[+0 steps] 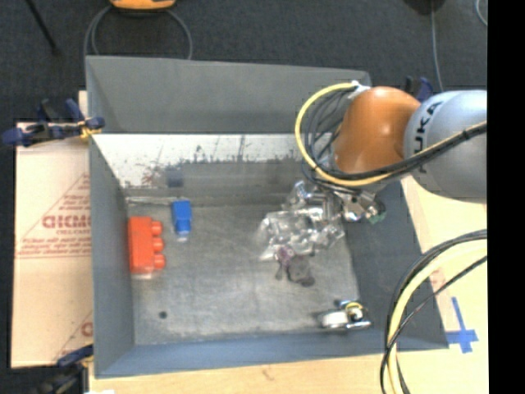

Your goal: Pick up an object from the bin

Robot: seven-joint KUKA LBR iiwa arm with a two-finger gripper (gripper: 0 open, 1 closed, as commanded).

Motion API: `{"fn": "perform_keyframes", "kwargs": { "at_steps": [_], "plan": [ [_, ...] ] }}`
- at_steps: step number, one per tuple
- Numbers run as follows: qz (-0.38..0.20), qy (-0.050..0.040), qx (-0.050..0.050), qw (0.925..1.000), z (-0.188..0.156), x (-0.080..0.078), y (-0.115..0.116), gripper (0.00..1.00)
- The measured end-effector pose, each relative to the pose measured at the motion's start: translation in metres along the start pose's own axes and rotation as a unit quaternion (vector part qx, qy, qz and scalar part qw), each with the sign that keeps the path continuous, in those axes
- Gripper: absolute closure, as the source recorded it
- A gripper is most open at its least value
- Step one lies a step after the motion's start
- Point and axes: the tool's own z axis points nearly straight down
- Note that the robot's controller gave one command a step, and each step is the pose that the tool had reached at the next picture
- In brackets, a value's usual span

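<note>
Grey bin (pixel 246 306), orange block (pixel 145 245) and blue block (pixel 180 217) at left, gripper (pixel 321 213) low over crumpled clear wrapper (pixel 283 235) right of centre, grip state impossible to tell.

A dark grey floor (pixel 262 15) with thin cables (pixel 90 35) looping across it.

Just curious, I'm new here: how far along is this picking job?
Done: the gripper is down in the grey metal bin, right of middle. In hand: nothing I can make out; a small dark thing lies beside it. Left: grasping and lifting. The orange toy block and small blue block lie at the left.
</note>
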Motion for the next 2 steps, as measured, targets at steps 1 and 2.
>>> {"fn": "perform_keyframes", "kwargs": {
  "at_steps": [1, 2],
  "plan": [
    [0.001, 0.0018, 0.0, 1.0, -0.001, 0.001, -0.001, 1.0],
    [0.003, 0.0063, -0.002, 1.0, -0.017, 0.0, -0.002, 1.0]
  ]
}}
